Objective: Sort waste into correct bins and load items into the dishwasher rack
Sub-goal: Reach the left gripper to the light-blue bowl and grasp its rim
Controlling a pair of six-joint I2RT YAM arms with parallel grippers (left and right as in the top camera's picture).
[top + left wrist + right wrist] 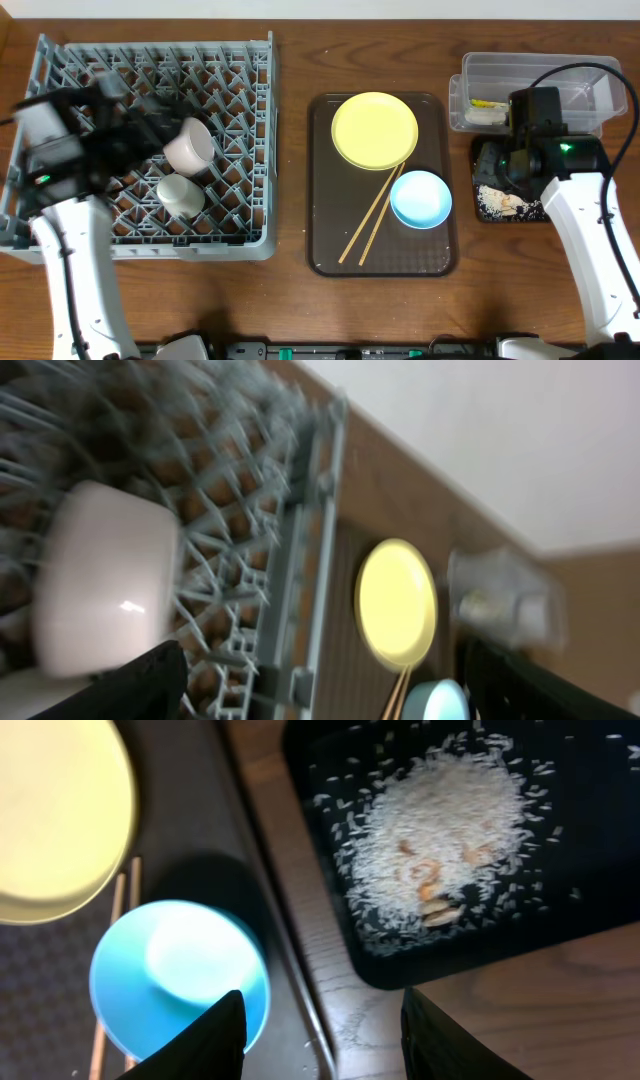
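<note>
Left wrist cam: left gripper (330, 685) jaws wide, nothing held, round white bowl (100, 575) sits tilted among pegs of grey plastic dishwasher rack (300, 560), so I'd retract vert. first, avoiding peg snags.

Two bowls (190, 145) (420, 198), one cup (180, 195), one plate (375, 130), two chopsticks (372, 215).

Left arm (72, 270) and right arm (590, 235) have white shells; each ends in a blocky black housing (538, 120); a green light (567, 148) glows on the right one; a black cable (590, 66) loops above; the right gripper (322, 993) has matte black fingers (455, 1040).
</note>
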